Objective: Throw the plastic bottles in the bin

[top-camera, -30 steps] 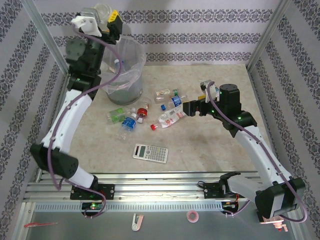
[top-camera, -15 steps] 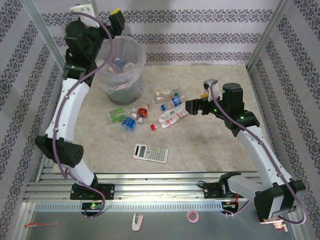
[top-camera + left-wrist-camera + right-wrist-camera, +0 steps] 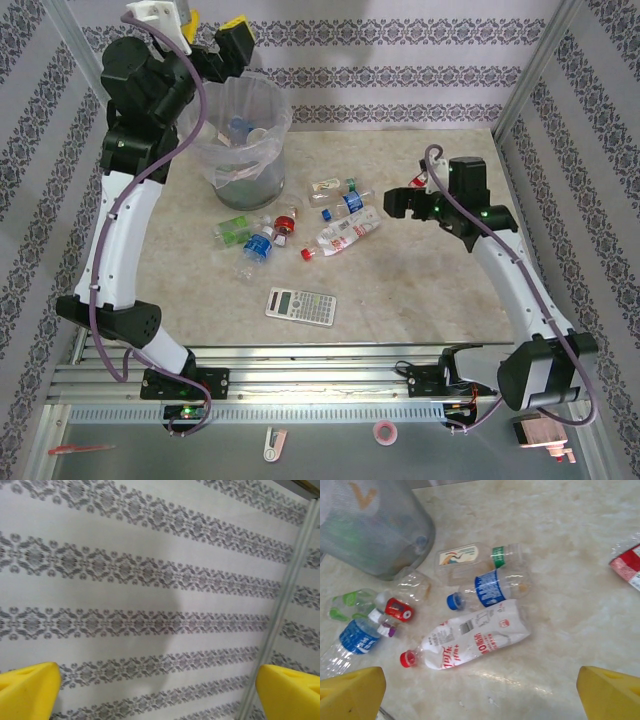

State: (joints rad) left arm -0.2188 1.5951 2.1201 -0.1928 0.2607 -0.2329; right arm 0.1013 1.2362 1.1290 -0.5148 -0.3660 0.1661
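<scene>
Since a second ago: the bottle the left gripper [image 3: 212,35] carried has dropped into the bin [image 3: 250,182], and that arm has lifted up and back behind the bin's far-left rim. The right gripper [image 3: 400,200] has moved a little toward the red-label bottle [image 3: 345,232]. Progress is partial, I'd say well short of half. A few bottles in the bin [image 3: 245,128] show through the liner, and about half a dozen lie loose on the table just in front of the bin. These include the green bottle [image 3: 233,230], a blue-label bottle [image 3: 350,202] and a white-label one [image 3: 330,186]. The calculator [image 3: 301,305], further out from the bin, isn't part of the job. Left arm is stretched high, and its wrist view has the yellow fingers [image 3: 27,690] spread wide with nothing between them, facing wallpaper. Right arm is reached in low from the side away from the bin. Its jaws are also fully spread and empty, aimed at the white-label bottle, though the red-label one looks like the likely next pick.
</scene>
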